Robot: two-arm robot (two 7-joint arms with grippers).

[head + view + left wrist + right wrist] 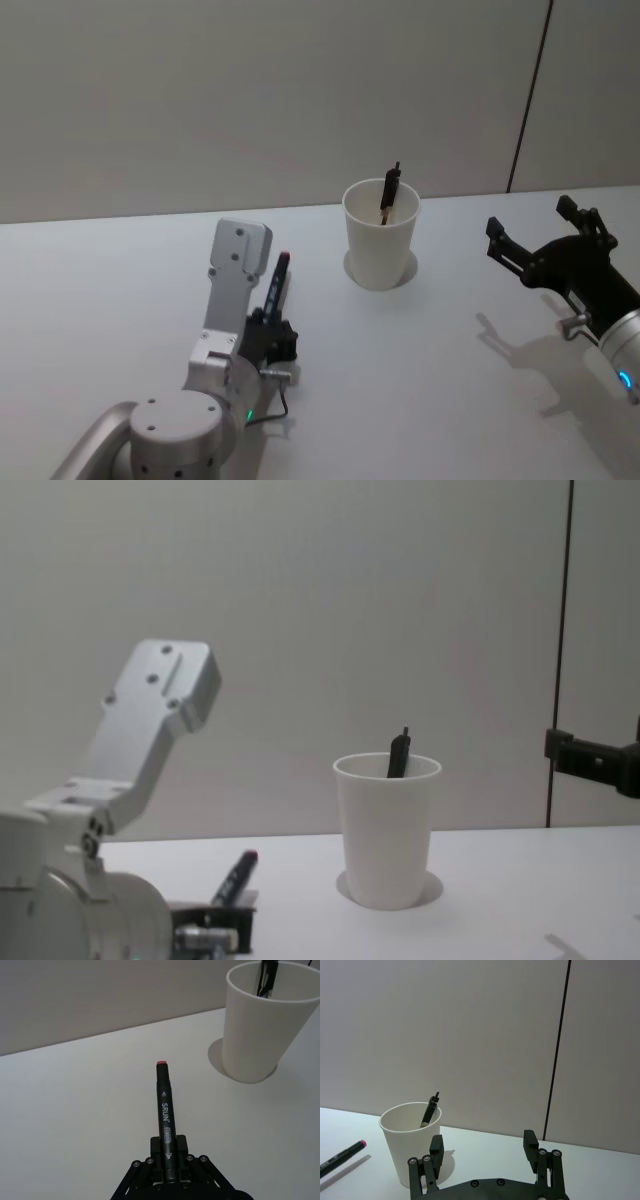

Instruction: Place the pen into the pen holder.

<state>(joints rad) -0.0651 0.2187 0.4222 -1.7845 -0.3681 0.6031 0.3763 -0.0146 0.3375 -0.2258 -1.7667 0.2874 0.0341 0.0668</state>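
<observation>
A black marker pen [165, 1110] with a red end cap sticks forward out of my left gripper [168, 1149], which is shut on its rear end. In the head view the pen [281, 281] points away from me, its tip left of the pen holder [381, 245] and a short way from it. From the right wrist view the pen [342, 1156] hangs a little above its shadow on the table. The pen holder [386, 835] is a white paper cup standing upright with another dark pen [399, 754] leaning inside. My right gripper [530, 220] hovers open to the cup's right.
The white table [100, 300] runs back to a plain wall with a dark vertical seam [528, 100]. My left arm's grey housing [150, 720] rises at the near left.
</observation>
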